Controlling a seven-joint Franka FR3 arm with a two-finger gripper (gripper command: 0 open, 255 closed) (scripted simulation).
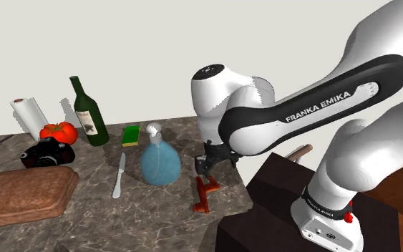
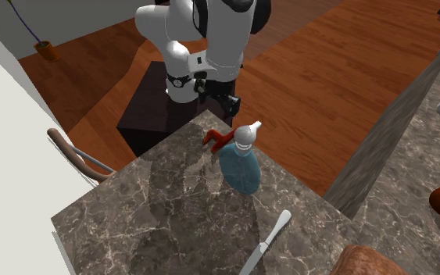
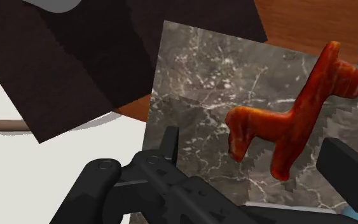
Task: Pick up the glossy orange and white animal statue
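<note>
1. The dark box stand (image 1: 278,207) sits at the shoulder view's lower right; the white Franka arm (image 1: 314,107) bends from it over the near corner of the bench (image 1: 164,207).
2. The jaws point down just above that corner; they are spread apart and grasp nothing; in the wrist view they stand either side of the statue without touching it.
3. The animal statue (image 1: 204,193) is glossy, mottled orange-red and long-necked like a llama; it lies on its side on the dark marbled bench, close to the corner nearest the stand and right below the jaws.
4. Just beside it, toward the shoulder view's left, a blue glass bottle (image 1: 159,161) with a silvery head stands upright.
5. Further left a table knife (image 1: 119,175) lies flat; a brown loaf of bread lies at that view's left edge.
6. Behind these are a green and yellow sponge (image 1: 131,135), a black camera (image 1: 46,153) and a red tomato (image 1: 59,132) just behind the camera.
7. Farthest back, a green wine bottle (image 1: 89,113) stands upright; a white paper towel roll (image 1: 29,117) stands near the pale wall.
</note>
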